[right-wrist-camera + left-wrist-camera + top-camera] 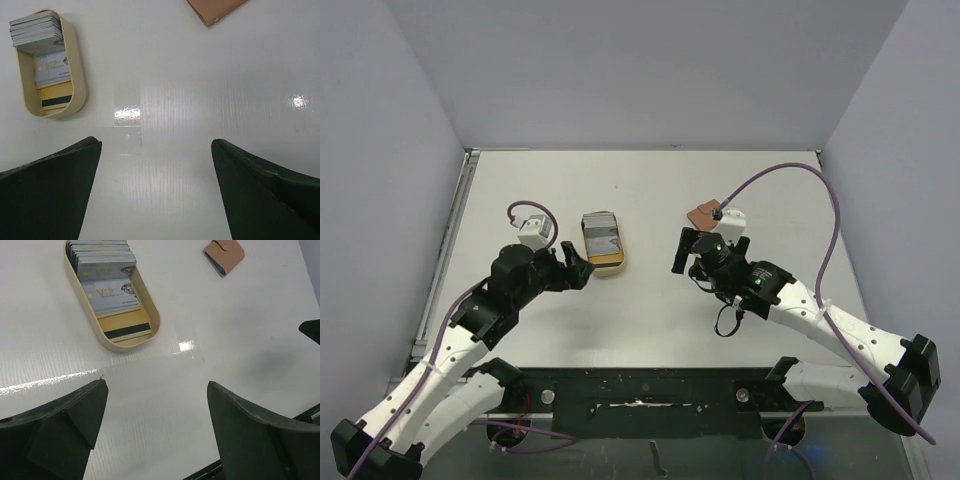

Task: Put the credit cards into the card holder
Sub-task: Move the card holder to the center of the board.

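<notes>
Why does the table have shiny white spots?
Light bouncing off the glossy white table: left wrist view, one bright spot beside the tan oval tray; right wrist view, two bright patches; top view, no glare.

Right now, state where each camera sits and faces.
Top external: overhead at the near edge, looking down at the table; left arm and right arm show.
Left wrist: on the left gripper, looking down between its open fingers.
Right wrist: on the right gripper, looking down between its open fingers.
Shared: tray, credit cards, card holder.
</notes>
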`<state>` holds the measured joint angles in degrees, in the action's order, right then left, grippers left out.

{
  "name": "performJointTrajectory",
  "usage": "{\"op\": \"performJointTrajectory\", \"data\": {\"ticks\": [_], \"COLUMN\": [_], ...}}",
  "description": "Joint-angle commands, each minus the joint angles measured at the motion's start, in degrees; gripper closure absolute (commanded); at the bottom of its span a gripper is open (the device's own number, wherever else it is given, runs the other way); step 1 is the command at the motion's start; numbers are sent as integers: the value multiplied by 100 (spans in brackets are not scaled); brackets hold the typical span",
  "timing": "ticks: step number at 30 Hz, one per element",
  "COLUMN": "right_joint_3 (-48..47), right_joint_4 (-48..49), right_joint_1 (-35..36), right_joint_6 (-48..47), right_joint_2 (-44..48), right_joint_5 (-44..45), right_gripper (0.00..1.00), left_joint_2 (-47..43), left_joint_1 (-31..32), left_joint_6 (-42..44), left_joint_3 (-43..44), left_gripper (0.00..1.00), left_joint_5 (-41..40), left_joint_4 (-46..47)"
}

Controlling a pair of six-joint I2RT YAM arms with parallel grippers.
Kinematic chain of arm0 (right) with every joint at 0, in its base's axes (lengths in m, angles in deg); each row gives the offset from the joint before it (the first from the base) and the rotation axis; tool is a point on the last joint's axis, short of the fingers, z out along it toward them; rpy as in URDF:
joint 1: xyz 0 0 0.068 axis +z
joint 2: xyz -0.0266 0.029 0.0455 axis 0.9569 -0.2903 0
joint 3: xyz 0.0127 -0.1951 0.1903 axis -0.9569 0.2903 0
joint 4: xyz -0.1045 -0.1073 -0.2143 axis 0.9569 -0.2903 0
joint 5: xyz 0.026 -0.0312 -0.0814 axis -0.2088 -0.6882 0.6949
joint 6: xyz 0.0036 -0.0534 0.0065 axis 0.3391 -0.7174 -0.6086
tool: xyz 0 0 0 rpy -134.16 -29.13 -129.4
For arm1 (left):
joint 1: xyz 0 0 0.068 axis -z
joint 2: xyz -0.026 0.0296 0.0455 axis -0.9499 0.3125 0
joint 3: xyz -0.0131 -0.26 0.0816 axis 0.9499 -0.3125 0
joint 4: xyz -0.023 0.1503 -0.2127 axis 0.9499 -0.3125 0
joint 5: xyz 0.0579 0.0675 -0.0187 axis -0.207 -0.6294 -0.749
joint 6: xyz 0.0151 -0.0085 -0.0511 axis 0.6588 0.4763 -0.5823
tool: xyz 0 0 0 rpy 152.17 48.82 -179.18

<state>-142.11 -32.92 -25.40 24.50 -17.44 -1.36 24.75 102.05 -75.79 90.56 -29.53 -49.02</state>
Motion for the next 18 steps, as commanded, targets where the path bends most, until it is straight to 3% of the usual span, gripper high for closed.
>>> {"op": "performJointTrajectory", "data": {"ticks": [1,11,18], "right_joint_3": [-96,-317,-491], "right_joint_4": [188,656,1471], "right_joint_1": [28,-938,-1765], "right_joint_6": [-257,-733,-666], "right_joint_2": [-68,-1002,-1635], "right_joint_5": [458,197,-137], "right_gripper": [2,3,34], "left_joint_2": [-7,20,-206], "left_joint_1": [-20,-20,-19], "left_joint_6": [314,748,791], "left_joint_3": [386,516,294], "left_gripper": [19,19,19], "left_joint_5": [-222,-361,-238], "left_joint_4": [170,-65,7]}}
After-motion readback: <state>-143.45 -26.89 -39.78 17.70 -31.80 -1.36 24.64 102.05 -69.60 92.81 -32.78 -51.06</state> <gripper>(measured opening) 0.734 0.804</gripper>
